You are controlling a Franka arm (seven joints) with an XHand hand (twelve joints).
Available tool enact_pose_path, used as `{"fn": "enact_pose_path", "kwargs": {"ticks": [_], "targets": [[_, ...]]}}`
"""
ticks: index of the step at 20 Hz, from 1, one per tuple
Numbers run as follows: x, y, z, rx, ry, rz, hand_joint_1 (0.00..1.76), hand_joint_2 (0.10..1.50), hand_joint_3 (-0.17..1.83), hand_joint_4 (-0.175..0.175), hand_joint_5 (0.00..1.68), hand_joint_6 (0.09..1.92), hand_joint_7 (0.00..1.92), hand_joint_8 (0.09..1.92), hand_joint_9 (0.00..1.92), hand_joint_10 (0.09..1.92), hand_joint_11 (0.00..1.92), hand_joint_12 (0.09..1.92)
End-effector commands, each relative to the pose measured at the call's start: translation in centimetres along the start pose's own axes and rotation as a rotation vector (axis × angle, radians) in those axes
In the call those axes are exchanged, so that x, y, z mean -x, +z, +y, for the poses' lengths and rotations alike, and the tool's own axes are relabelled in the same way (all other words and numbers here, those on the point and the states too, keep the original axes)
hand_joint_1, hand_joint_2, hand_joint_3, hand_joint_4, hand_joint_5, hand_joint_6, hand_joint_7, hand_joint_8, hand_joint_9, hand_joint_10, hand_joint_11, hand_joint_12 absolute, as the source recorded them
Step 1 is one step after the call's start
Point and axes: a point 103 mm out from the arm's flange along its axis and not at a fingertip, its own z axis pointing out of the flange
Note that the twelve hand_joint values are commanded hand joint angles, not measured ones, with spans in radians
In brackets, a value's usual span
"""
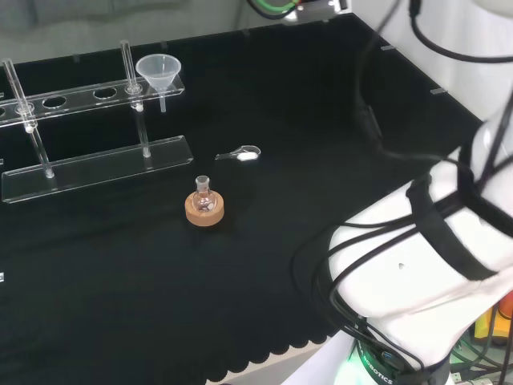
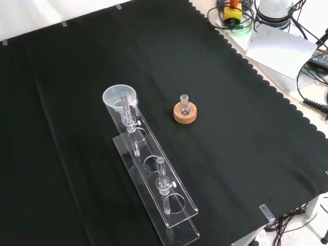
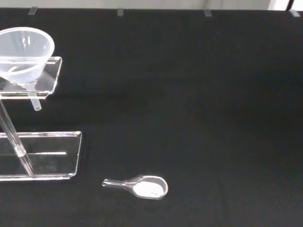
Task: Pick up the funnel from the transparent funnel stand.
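Closest to my wrist cam is a small clear scoop [image 3: 142,186] lying flat on the black cloth [image 3: 199,94], with a bit of white powder in its bowl. In the head view the same scoop [image 1: 243,153] sits near the stand's right end, apart from it. The funnel [image 1: 158,72] is seated in the end hole of the transparent funnel stand [image 1: 96,164], mouth up, stem hanging down through the upper shelf and ending above the base plate. The wrist view confirms that: funnel [image 3: 22,54] bowl resting on the shelf, stem poking out below. From the front view the funnel [image 2: 121,99] is at the far end of the stand [image 2: 164,205], which runs diagonally toward the camera. I see other round holes along the shelf, and two clear posts joining shelf to base. A small round-bottom flask [image 1: 203,195] stands upright on a cork ring [image 1: 205,211] in front of the stand in the head view; in the front view the flask [image 2: 184,105] and ring [image 2: 185,114] are to the right of the funnel end, not touching the stand. I can't read what's in the flask. The arm's white links [image 1: 425,265] are at the right of the head view, well apart from the stand. Hand state: I can't tell. Nothing is touching the funnel on the table.
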Motion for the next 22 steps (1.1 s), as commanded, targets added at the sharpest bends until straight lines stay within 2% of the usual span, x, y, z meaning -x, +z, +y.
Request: {"fn": "enact_pose_path", "kwargs": {"ticks": [1,4,10,15,22], "targets": [[-8.2,0.9,9.6,-0.008,-0.088,-0.04,0.0,1.1,0.44,0.037,0.26,0.09,0.08,0.52,0.27,0.59,0.12,1.33],[-10.0,1.5,10.6,-0.019,-0.112,-0.049,0.0,1.1,0.43,0.035,0.25,0.09,0.08,0.52,0.27,0.59,0.12,1.33],[-12.4,4.0,12.3,-0.084,-0.167,-0.051,0.0,1.08,0.42,0.032,0.24,0.09,0.1,0.52,0.27,0.59,0.12,1.34],[-13.1,5.4,13.3,-0.133,-0.19,-0.065,0.02,1.04,0.39,0.027,0.22,0.09,0.13,0.54,0.29,0.61,0.12,1.36],[-13.1,6.3,13.6,-0.2,-0.209,-0.096,0.25,0.92,0.3,0.011,0.22,0.09,0.17,0.59,0.33,0.66,0.14,1.4]]}}
